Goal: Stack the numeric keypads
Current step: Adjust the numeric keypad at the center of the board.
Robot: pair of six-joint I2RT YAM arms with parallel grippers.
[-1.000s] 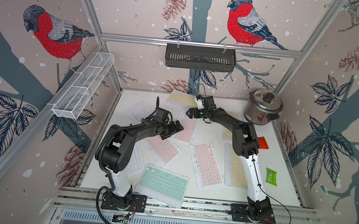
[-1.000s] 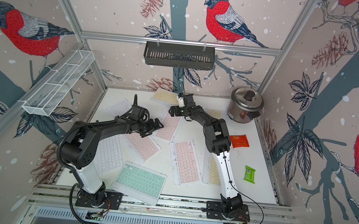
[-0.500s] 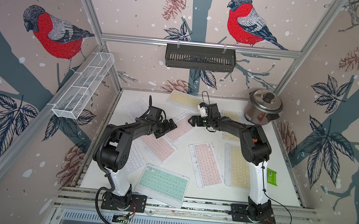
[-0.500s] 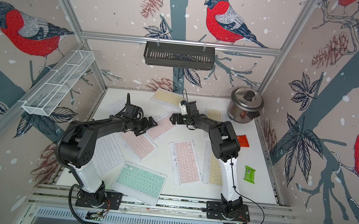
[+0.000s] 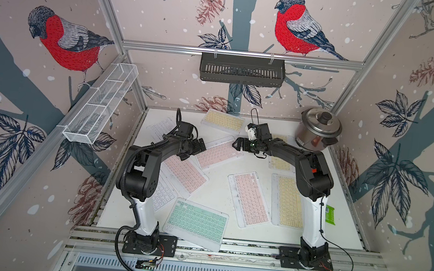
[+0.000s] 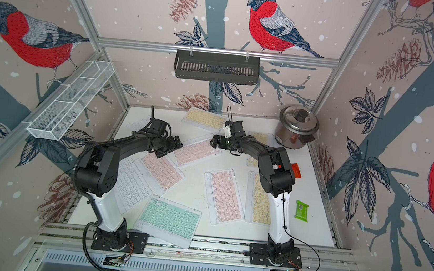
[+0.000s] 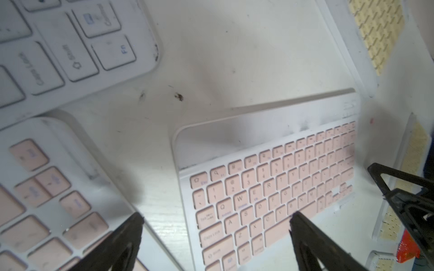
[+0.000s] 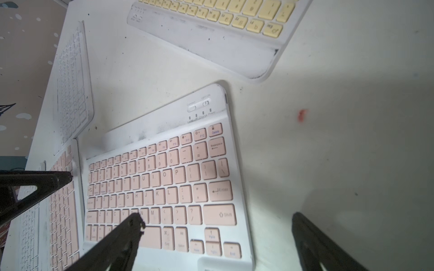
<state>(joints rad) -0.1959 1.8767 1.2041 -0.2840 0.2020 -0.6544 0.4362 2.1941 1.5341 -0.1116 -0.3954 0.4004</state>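
Note:
Several numeric keypads lie scattered flat on the white table (image 5: 216,185), some overlapping. One pink keypad (image 5: 218,151) (image 6: 197,150) lies slantwise at the middle back, between my two grippers. My left gripper (image 5: 201,147) (image 7: 216,220) hangs open over its left end, with one finger above the neighbouring pink keypad (image 5: 184,170). My right gripper (image 5: 238,144) (image 8: 218,219) hangs open over its right end (image 8: 164,185), holding nothing. A mint green keypad (image 5: 195,223) overhangs the front edge. Yellow keypads (image 5: 221,121) (image 5: 287,201) lie at the back and the right.
A steel rice cooker (image 5: 318,130) stands at the back right corner. A small green packet (image 5: 330,214) lies by the right edge and a red packet (image 6: 296,170) behind the right arm. A black basket (image 5: 242,70) hangs on the back rail, a white wire shelf (image 5: 100,110) on the left wall.
The pink keypad between the grippers has turned from nearly lengthwise to slantwise. Both grippers, still open, have drawn a little apart to its two ends.

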